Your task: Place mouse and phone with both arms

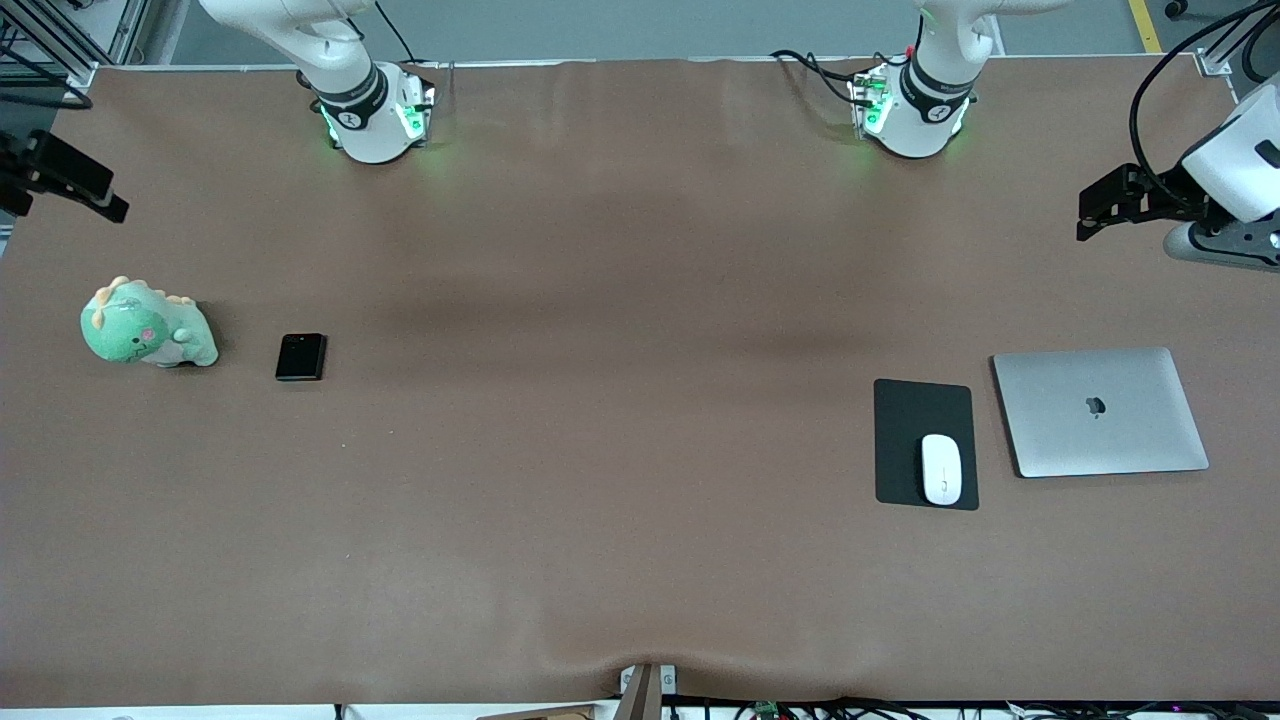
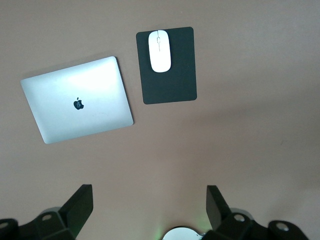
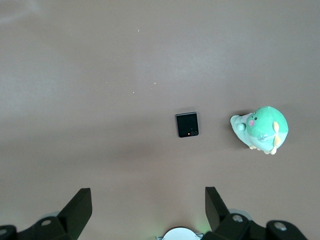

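The white mouse (image 1: 941,468) lies on a matte black pad (image 1: 925,420) toward the left arm's end of the table; it also shows in the left wrist view (image 2: 160,50). The small black phone (image 1: 301,357) lies flat toward the right arm's end, beside a green plush; it also shows in the right wrist view (image 3: 187,124). My left gripper (image 2: 148,190) is open and empty, high over bare table near its base. My right gripper (image 3: 148,191) is open and empty, likewise high over bare table. Both grippers show in the front view; the arm bases (image 1: 375,110) (image 1: 910,105) do too.
A closed silver laptop (image 1: 1100,410) lies beside the black pad, toward the table's end. A green plush dinosaur (image 1: 147,325) sits beside the phone. My grippers hang at both table ends. A brown cloth covers the table.
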